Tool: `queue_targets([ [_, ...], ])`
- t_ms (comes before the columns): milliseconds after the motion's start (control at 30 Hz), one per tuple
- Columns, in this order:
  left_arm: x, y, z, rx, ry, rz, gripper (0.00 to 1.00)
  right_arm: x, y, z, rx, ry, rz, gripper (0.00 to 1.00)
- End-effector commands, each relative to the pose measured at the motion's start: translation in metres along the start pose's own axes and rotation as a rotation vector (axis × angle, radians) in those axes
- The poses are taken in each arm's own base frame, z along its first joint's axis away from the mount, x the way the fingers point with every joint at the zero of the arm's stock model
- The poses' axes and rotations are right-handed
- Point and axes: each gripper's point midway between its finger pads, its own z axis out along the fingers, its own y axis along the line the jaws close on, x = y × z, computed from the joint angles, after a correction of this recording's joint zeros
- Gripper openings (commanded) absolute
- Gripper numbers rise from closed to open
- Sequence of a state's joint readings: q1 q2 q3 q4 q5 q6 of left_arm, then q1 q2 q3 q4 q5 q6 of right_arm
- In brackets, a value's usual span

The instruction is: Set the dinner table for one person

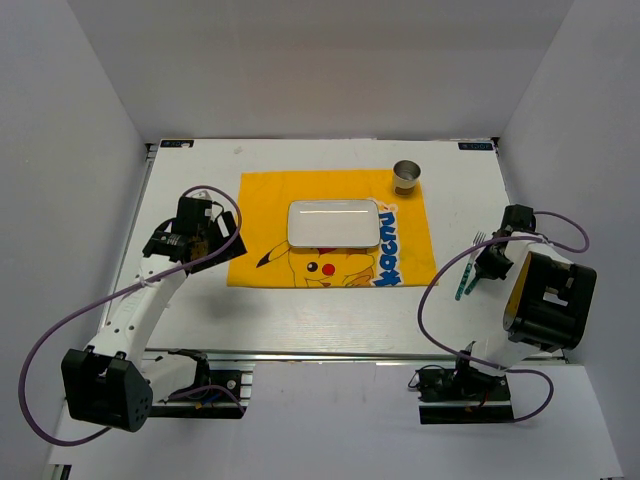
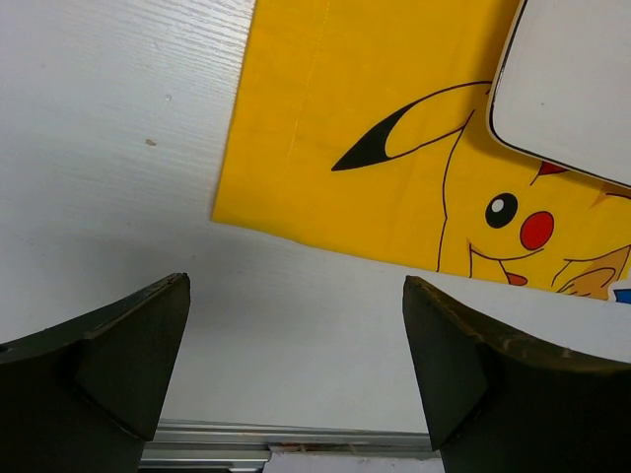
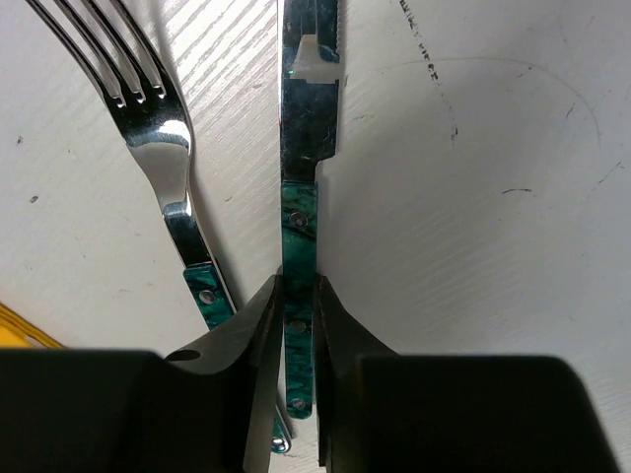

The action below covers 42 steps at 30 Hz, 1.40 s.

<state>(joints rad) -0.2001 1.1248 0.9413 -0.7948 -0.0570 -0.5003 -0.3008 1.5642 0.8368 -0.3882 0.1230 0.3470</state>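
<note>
The dinner table (image 1: 330, 310) is a white tabletop with a metal rail (image 2: 296, 434) at its front. A yellow Pikachu placemat (image 1: 270, 200) carries a white rectangular plate (image 1: 333, 222) and a metal cup (image 1: 406, 178). My right gripper (image 3: 297, 286) is shut on the green handle of a knife (image 3: 312, 108), low over the table right of the placemat. A green-handled fork (image 3: 158, 138) lies just left of the knife; it also shows in the top view (image 1: 470, 265). My left gripper (image 2: 296, 286) is open and empty above bare table near the placemat's (image 2: 345, 99) near-left corner.
White walls enclose the table on three sides. The plate's corner (image 2: 572, 89) shows at the top right of the left wrist view. A corner of the placemat (image 3: 15, 330) shows at the left edge of the right wrist view. Purple cables loop beside both arms.
</note>
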Motion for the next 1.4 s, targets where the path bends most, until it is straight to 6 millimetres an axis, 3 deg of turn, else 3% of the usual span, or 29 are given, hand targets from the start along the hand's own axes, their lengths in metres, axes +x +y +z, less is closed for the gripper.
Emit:
queue_targets([
  [0, -0.006, -0.006, -0.002, 0.035, -0.017, 0.008, 0.98, 0.023, -0.001, 0.009, -0.001, 0.074, 0.026, 0.13],
  [133, -0.006, -0.008, -0.002, 0.041, -0.016, 0.01, 0.98, 0.024, -0.007, 0.009, 0.023, 0.071, 0.03, 0.0],
  [267, -0.005, -0.008, -0.001, 0.041, -0.012, 0.01, 0.98, 0.018, -0.014, -0.001, 0.079, 0.04, 0.063, 0.0],
  [367, -0.005, -0.008, -0.001, 0.042, -0.01, 0.01, 0.98, -0.004, -0.017, -0.025, 0.1, -0.068, 0.096, 0.0],
  [500, -0.004, -0.01, 0.0, 0.054, -0.004, 0.012, 0.98, -0.047, 0.012, -0.071, 0.004, -0.204, 0.06, 0.0],
  [567, -0.005, -0.011, 0.0, 0.061, -0.004, 0.015, 0.98, -0.058, 0.024, -0.083, -0.021, -0.221, 0.029, 0.0],
  [600, -0.005, -0.012, 0.0, 0.062, -0.003, 0.015, 0.98, -0.062, 0.048, -0.092, -0.093, -0.23, -0.024, 0.0],
  [633, -0.005, -0.012, 0.0, 0.063, -0.004, 0.015, 0.98, -0.061, 0.058, -0.094, -0.118, -0.221, -0.047, 0.0],
  [667, -0.006, -0.012, 0.0, 0.062, -0.006, 0.013, 0.98, -0.058, 0.066, -0.09, -0.133, -0.191, -0.082, 0.0],
  [700, -0.007, -0.013, 0.0, 0.063, -0.009, 0.013, 0.98, -0.045, 0.093, -0.091, -0.195, -0.156, -0.156, 0.0],
  [733, -0.007, -0.013, 0.0, 0.067, -0.012, 0.014, 0.98, -0.042, 0.104, -0.09, -0.215, -0.143, -0.187, 0.0],
  [800, -0.009, -0.014, 0.0, 0.07, -0.019, 0.017, 0.98, -0.012, 0.142, -0.082, -0.284, -0.079, -0.314, 0.0],
  [933, -0.004, -0.021, 0.003, 0.111, 0.009, 0.029, 0.98, 0.02, 0.18, -0.064, -0.309, -0.037, -0.431, 0.0],
  [1200, -0.003, -0.023, 0.005, 0.131, 0.009, 0.047, 0.98, 0.045, 0.204, -0.046, -0.296, -0.015, -0.552, 0.0],
  [1367, -0.003, -0.021, 0.007, 0.119, 0.013, 0.046, 0.98, 0.049, 0.203, -0.036, -0.271, -0.015, -0.566, 0.0],
])
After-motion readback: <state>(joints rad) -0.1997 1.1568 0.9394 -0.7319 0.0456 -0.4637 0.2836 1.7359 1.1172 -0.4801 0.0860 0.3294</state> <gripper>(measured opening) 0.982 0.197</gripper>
